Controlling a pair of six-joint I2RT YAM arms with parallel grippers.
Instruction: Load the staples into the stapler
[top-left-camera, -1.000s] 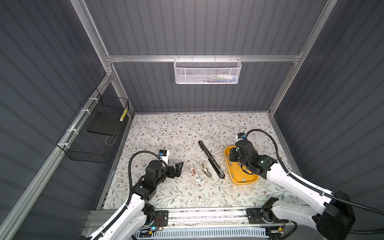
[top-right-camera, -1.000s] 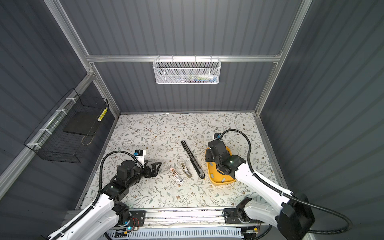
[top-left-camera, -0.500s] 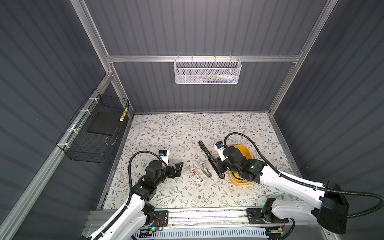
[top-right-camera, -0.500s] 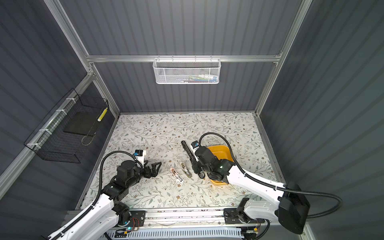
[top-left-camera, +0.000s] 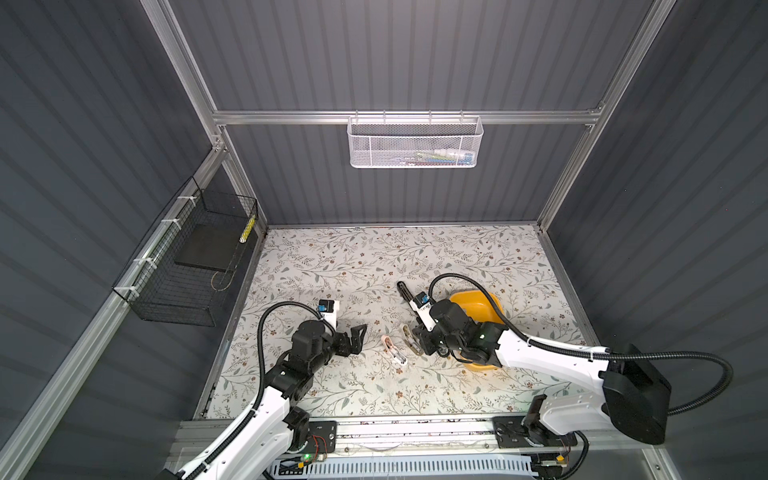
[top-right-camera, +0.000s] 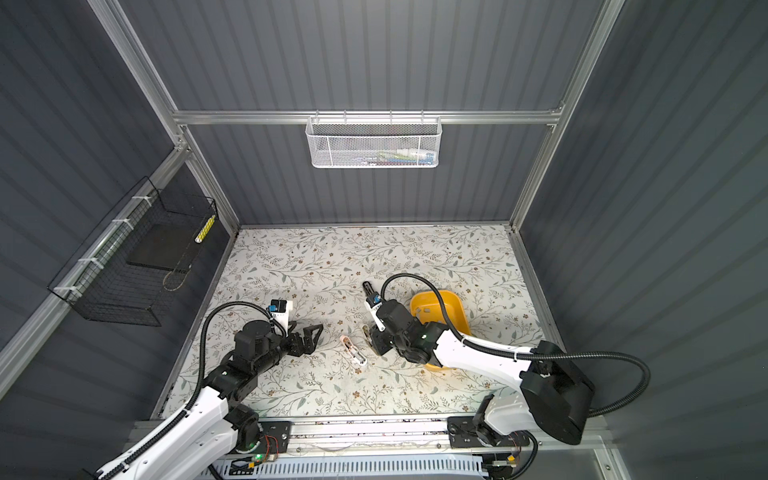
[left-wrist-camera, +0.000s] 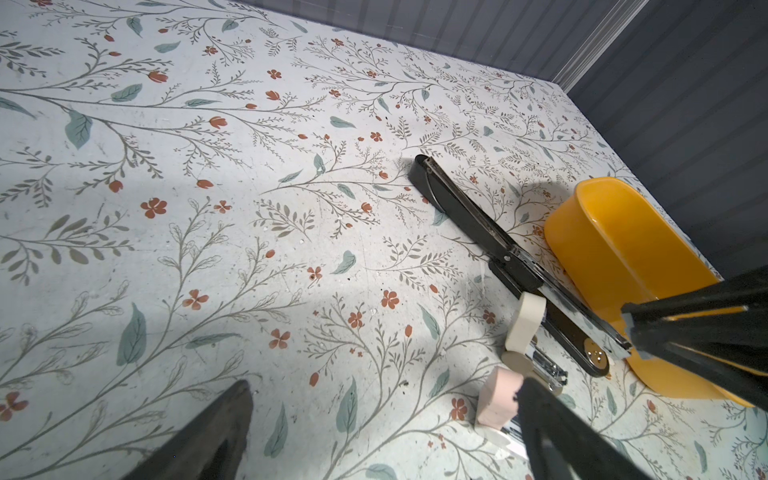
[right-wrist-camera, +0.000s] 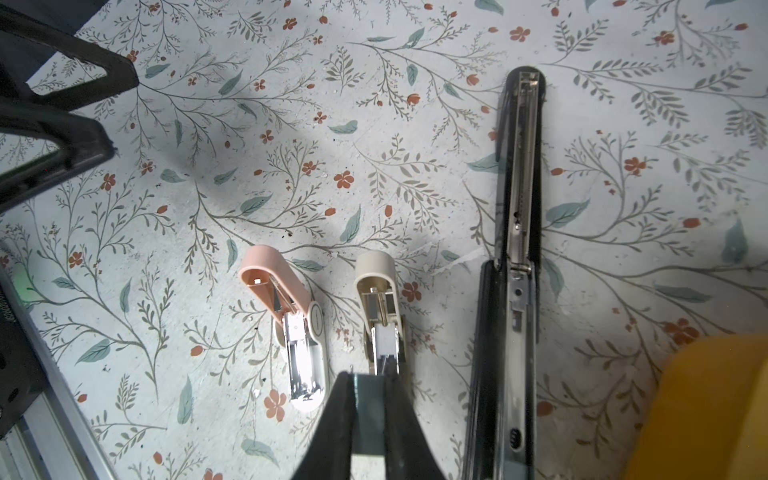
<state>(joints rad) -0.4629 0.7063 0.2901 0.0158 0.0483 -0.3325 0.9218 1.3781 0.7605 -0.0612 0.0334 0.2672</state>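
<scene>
Three staplers lie opened flat on the floral table: a long black stapler (right-wrist-camera: 519, 174), a small beige stapler (right-wrist-camera: 380, 307) and a small pink stapler (right-wrist-camera: 286, 316). My right gripper (right-wrist-camera: 371, 380) is shut on a flat grey strip of staples (right-wrist-camera: 368, 415), just over the tray end of the beige stapler (top-left-camera: 411, 338). In both top views this gripper (top-left-camera: 424, 343) (top-right-camera: 376, 338) covers most of the black stapler (top-left-camera: 404, 289). My left gripper (top-left-camera: 359, 336) (left-wrist-camera: 384, 386) hangs open and empty left of the pink stapler (top-left-camera: 392, 351) (left-wrist-camera: 496, 399).
A yellow bin (top-left-camera: 482, 305) (left-wrist-camera: 615, 249) stands right of the black stapler, partly under my right arm. A black wire basket (top-left-camera: 191, 266) hangs on the left wall and a white mesh basket (top-left-camera: 415, 143) on the back wall.
My right gripper has swung left out of the yellow bin, across the black stapler, to the beige stapler, holding the strip. The left arm has not moved.
</scene>
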